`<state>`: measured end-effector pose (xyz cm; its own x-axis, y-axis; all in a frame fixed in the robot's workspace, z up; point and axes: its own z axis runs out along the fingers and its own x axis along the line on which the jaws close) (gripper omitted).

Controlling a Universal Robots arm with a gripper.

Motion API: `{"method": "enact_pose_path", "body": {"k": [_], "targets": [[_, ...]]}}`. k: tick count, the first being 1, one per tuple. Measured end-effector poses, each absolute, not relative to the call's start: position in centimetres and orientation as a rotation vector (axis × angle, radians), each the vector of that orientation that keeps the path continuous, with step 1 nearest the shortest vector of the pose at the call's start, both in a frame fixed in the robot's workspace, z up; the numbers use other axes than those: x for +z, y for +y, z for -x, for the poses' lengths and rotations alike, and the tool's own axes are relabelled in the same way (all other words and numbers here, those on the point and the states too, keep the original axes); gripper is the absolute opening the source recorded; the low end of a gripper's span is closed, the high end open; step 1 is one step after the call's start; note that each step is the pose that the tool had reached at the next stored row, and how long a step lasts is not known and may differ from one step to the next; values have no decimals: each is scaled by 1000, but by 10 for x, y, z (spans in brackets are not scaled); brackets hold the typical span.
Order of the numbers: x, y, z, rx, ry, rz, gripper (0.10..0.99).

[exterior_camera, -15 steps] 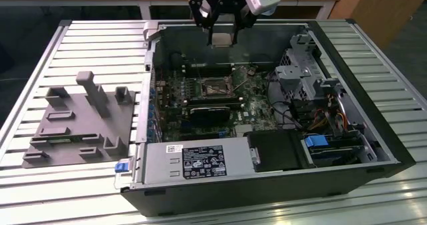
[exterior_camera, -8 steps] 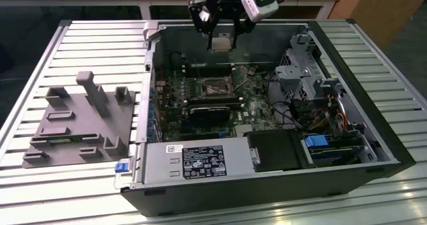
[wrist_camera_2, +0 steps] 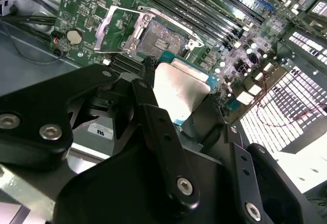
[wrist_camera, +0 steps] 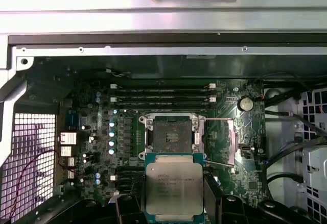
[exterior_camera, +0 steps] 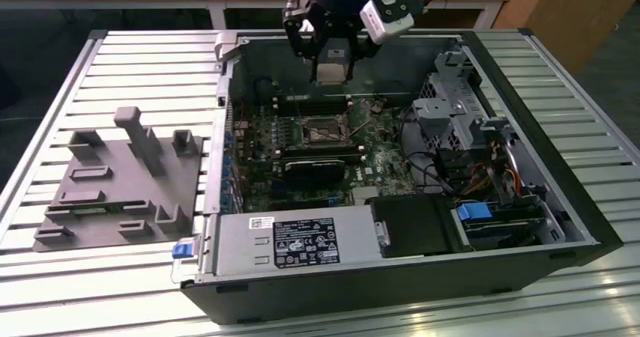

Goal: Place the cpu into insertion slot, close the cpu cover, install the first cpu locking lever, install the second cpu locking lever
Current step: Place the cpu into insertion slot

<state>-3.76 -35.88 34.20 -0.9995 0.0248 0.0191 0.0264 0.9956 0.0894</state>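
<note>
The cpu (wrist_camera: pixel 173 185), a flat square chip with a silvery top, is held at its two side edges by my gripper (wrist_camera: pixel 173 206), which is shut on it. It hovers above the green board, just beside the insertion slot (wrist_camera: pixel 172 134), whose dark square is bare. In the second wrist view the cpu (wrist_camera_2: pixel 181 89) sits between the black fingers (wrist_camera_2: pixel 148 66), short of the insertion slot (wrist_camera_2: pixel 162 41). The cpu cover (wrist_camera_2: pixel 113 27) stands tilted open at the slot's side. In the exterior view my gripper (exterior_camera: pixel 332 71) hangs over the case's far end, above the insertion slot (exterior_camera: pixel 322 131).
The open computer case (exterior_camera: pixel 560 202) lies on a slatted metal table. Long memory slots (wrist_camera: pixel 161 95) run beside the socket. A black card (exterior_camera: pixel 315 168), the power supply (exterior_camera: pixel 300 240) and a drive cage with cables (exterior_camera: pixel 470 127) crowd the case. A grey holder (exterior_camera: pixel 120 180) sits at the exterior view's left.
</note>
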Motion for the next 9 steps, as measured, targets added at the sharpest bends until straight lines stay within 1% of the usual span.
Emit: {"method": "enact_pose_path", "body": {"k": [9], "targets": [[330,-359,38,-140,-3121,76,537]]}}
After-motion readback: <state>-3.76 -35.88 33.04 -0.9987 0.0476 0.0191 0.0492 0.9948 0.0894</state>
